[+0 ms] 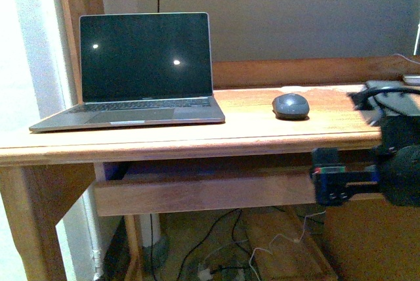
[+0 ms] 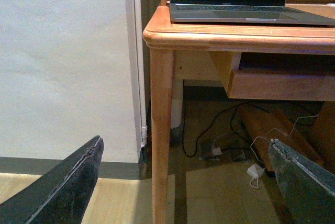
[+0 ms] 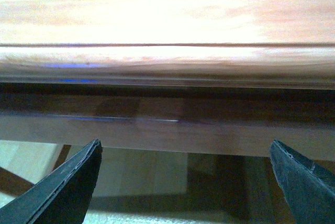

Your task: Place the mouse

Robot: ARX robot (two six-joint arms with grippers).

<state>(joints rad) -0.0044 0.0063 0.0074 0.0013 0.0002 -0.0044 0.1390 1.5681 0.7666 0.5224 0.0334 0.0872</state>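
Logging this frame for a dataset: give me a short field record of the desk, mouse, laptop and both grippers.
mouse: small dark grey oval mouse, resting on desk, right of laptop, untouched
laptop: grey open laptop, screen dark, desk's left side
desk: wooden desk
right gripper: open, empty, below desk edge
left gripper: open, empty, low beside the desk's leg

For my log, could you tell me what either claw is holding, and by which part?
Nothing: both the left claw and right claw are open and empty; the mouse rests on the desk.
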